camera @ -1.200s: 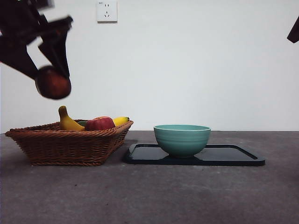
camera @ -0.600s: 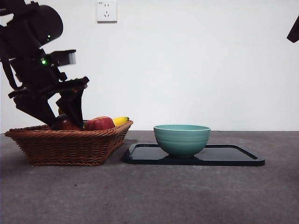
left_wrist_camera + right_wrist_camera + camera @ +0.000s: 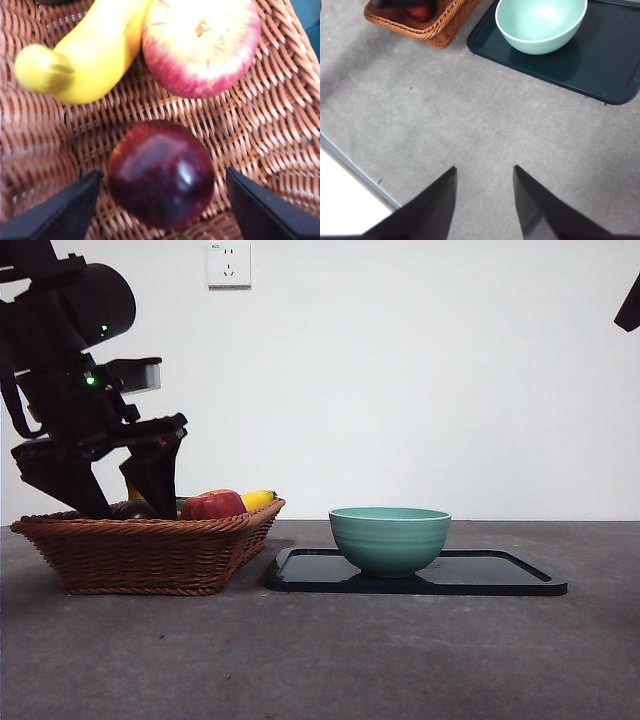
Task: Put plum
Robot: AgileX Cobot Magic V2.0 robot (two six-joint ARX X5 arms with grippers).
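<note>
The left gripper [image 3: 160,200] has its jaws released either side of the plum [image 3: 161,173] in the wicker basket [image 3: 150,550]; lifting carelessly could nudge it against the apple [image 3: 200,45]

The front view looks level across the table [image 3: 320,660] from near its surface, facing a white wall, with the wicker basket [image 3: 150,550] on the left and the bowl [image 3: 390,538] on its dark tray [image 3: 500,580] at centre. The left wrist view looks straight down into the basket [image 3: 280,125] at very close range. The right wrist view looks down from high above the table [image 3: 470,125], sharing the basket [image 3: 435,30], bowl [image 3: 540,22] and tray [image 3: 600,65] with the front view.
</note>
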